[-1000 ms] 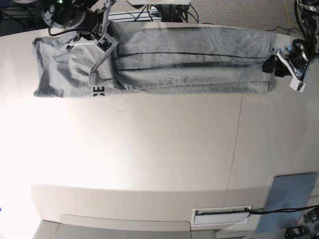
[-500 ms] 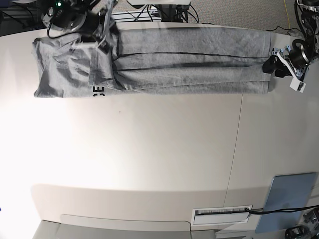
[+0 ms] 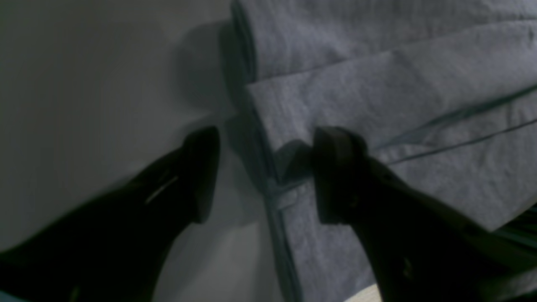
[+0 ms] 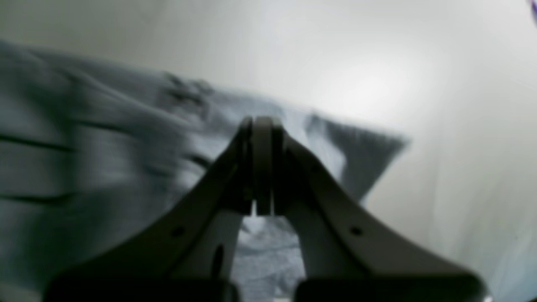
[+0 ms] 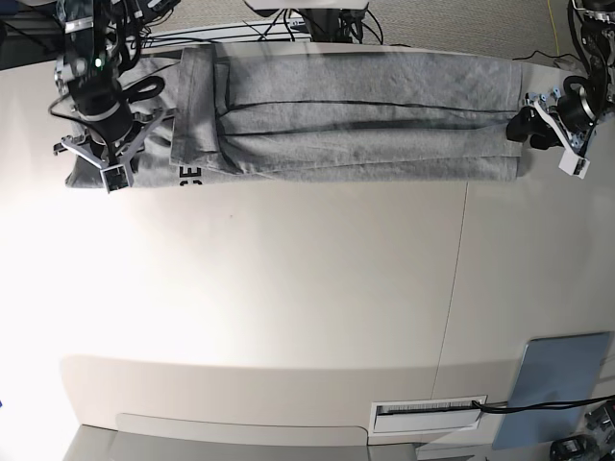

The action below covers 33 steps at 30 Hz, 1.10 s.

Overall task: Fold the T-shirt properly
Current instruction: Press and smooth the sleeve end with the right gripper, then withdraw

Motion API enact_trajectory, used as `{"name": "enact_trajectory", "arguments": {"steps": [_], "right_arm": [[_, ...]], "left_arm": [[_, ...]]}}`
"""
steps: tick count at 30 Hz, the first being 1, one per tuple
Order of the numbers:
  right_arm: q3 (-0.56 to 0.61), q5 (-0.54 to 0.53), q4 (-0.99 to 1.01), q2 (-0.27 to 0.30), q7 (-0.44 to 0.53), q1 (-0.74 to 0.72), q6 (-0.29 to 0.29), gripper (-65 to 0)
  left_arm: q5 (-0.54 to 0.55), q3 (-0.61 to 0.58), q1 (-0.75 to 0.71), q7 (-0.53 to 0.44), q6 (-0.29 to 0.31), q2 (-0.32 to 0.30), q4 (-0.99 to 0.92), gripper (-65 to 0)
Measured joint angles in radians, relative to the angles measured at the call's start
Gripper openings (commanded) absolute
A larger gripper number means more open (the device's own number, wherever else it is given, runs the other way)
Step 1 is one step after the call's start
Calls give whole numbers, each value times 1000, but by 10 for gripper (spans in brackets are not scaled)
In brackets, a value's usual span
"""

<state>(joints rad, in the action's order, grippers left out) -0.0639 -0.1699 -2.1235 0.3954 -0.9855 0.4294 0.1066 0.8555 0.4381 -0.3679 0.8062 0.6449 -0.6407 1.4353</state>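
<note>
Base view: the T-shirt (image 5: 346,120) lay as a long narrow folded strip across the far edge of the table (image 5: 288,307), a bit of black lettering (image 5: 190,176) showing near its left end. Right gripper (image 5: 113,178) sat over the shirt's left end; left gripper (image 5: 527,125) was at the opposite end, at the hem edge.

Left wrist view: left gripper (image 3: 260,172) jaws stood wide apart, straddling the layered edge of the shirt (image 3: 377,92), one finger over bare table (image 3: 84,84), the other on top of the fabric. Nothing pinched yet.

Right wrist view: blurry. Right gripper (image 4: 256,167) jaws were pressed together, nothing visibly caught between them; shirt (image 4: 84,167) lay beneath and beyond.

Judgement: next step looks like straightening the loose folded flap near the shirt's left end with the right gripper. To do it well, the right gripper should move just the flap while the left gripper stays still, so the long folds don't slide apart.
</note>
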Motion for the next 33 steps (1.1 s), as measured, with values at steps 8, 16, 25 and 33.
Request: {"name": "enact_trajectory", "arguments": {"steps": [8, 16, 25, 33], "right_arm": [[19, -178, 147, -24, -70, -97, 131, -650], [43, -508, 74, -66, -129, -97, 324, -650], [29, -486, 40, -80, -78, -97, 347, -650], [27, -165, 42, -77, -9, -97, 195, -650]], "left_arm": [[-2, 0, -2, -2, 0, 0, 0, -290], [-1, 0, -2, -2, 0, 0, 0, -290], [-2, 0, -2, -2, 0, 1, 0, -290], [-21, 0, -2, -2, -21, 0, 0, -289]]}}
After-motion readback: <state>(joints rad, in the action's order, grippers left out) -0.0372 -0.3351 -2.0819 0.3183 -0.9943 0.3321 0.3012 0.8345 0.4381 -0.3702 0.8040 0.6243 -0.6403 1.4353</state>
